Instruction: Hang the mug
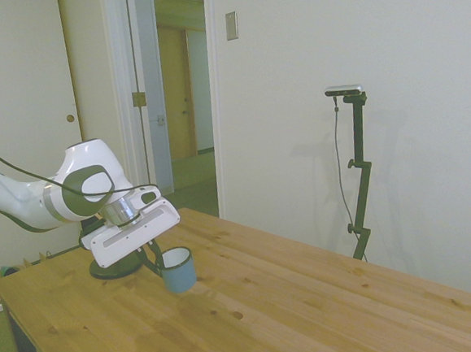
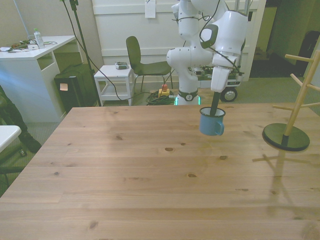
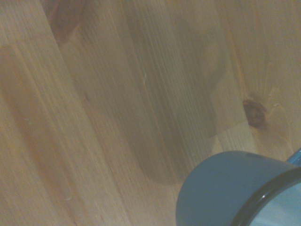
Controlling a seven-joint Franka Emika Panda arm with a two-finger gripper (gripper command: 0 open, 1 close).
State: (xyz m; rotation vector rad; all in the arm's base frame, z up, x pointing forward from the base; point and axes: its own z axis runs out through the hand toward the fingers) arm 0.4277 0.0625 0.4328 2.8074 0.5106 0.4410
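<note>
The mug [image 2: 211,125] is light blue with a white inside and a dark rim. It hangs just above the wooden table [image 2: 150,170], a little tilted, near the far edge toward the front view's right. My gripper [image 2: 214,111] is shut on its rim, one dark finger reaching inside the cup. In the side view the mug [image 1: 178,270] is off the table beside the gripper [image 1: 158,259]. The wrist view shows the mug's blue wall and rim [image 3: 235,188] blurred over the wood grain, with its shadow on the boards.
A wooden mug tree [image 2: 300,85] on a dark round base [image 2: 286,138] stands at the front view's right edge; its base [image 1: 114,269] sits behind the gripper in the side view. Behind the table are a chair [image 2: 137,60] and a white desk [image 2: 35,55].
</note>
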